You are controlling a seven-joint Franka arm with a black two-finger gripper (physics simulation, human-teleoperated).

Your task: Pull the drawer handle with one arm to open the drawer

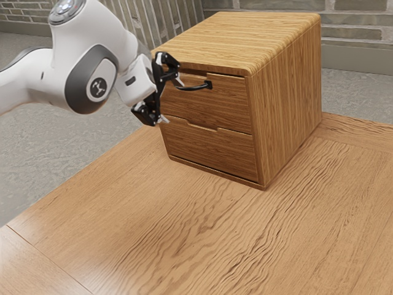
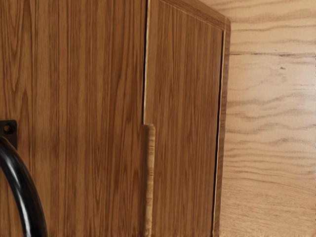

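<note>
The step in hand is getting a hold on the handle of the top drawer before any pull is made. The gripper is at the end of the handle nearest the arm, its two black fingers spread wide, one above and one below the bar, so it is open and grips nothing. To do this well, the fingers should probably close squarely on the bar from both sides, and the pull should then run straight out from the drawer front. A slanted pull could bind the drawer in its box or let the bar slip. Gripping so near one end may twist the drawer a little, so a hold closer to the middle looks safer if the hand can reach it. The drawer looks shut or nearly so. A dark gap runs under the cabinet top, and I cannot tell whether the front has come out at all. The cabinet is a boxy block of warm, striped wood grain with rounded top edges, and it stands on a table of similar but wavier grain. Below the top drawer sits a second drawer, and each front has a shallow notch in its upper edge. In the wrist view the handle is a smooth, glossy black bowed rod fixed to a small black plate with a screw hole
</note>
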